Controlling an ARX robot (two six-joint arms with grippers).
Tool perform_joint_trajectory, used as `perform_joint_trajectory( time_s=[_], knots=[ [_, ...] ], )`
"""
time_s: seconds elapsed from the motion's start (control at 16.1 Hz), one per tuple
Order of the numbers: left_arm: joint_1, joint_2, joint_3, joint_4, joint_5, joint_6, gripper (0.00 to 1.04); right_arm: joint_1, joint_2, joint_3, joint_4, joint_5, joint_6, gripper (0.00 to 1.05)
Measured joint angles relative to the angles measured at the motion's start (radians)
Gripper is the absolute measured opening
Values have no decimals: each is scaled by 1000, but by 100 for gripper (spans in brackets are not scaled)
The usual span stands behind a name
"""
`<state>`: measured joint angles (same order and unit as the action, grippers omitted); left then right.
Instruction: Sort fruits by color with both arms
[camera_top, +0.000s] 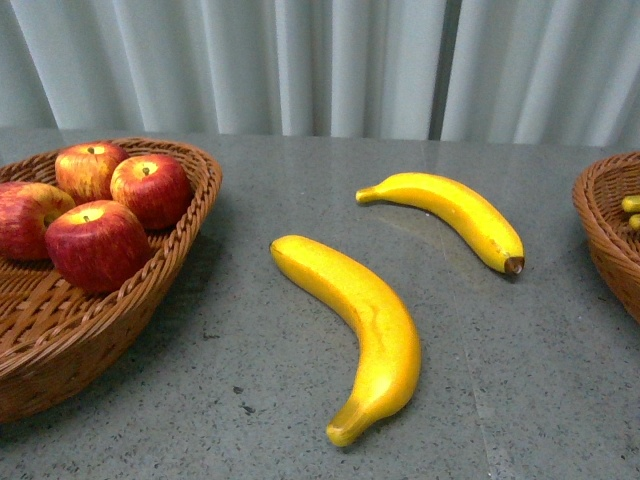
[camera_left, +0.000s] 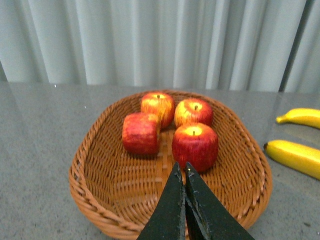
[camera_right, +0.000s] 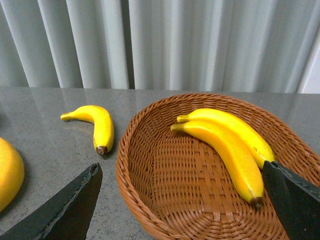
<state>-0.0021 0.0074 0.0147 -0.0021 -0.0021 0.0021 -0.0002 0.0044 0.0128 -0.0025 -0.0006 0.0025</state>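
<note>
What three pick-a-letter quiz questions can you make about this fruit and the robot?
1. Where do the glossy red apples lie? A on the floor; B in the brown wicker basket; C in a gripper.
2. How many long yellow bananas lie on the grey table? A one; B two; C five.
3. How is the black right gripper? A open; B shut on a banana; C shut, empty.
Answers: 1 B, the woven rim surrounds them; 2 B, the front view shows two there; 3 A, its jaws stand far apart.

Your left gripper shows two matte black wedges tapering to narrow tips; your right gripper shows broader, dull black blades.
</note>
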Motion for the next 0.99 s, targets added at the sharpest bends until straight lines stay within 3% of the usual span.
perform_joint_trajectory(
  time_s=[0.37, 0.43, 0.74, 0.81, 0.87, 0.99],
  knots=[
    [0, 0, 0, -2, 1, 0, 1, 0, 0, 0, -2, 1, 0, 98],
    [0, 0, 0, -3, 2, -1, 7, 0, 0, 0, -2, 1, 0, 98],
    [0, 0, 0, -2, 2, -2, 65, 0, 0, 0, -2, 1, 0, 98],
    [0, 0, 0, -2, 2, -2, 87, 0, 0, 0, -2, 1, 0, 98],
    [0, 0, 0, -2, 2, -2, 99, 0, 0, 0, -2, 1, 0, 98],
    [0, 0, 0, -2, 2, -2, 98, 0, 0, 0, -2, 1, 0, 98]
  ],
)
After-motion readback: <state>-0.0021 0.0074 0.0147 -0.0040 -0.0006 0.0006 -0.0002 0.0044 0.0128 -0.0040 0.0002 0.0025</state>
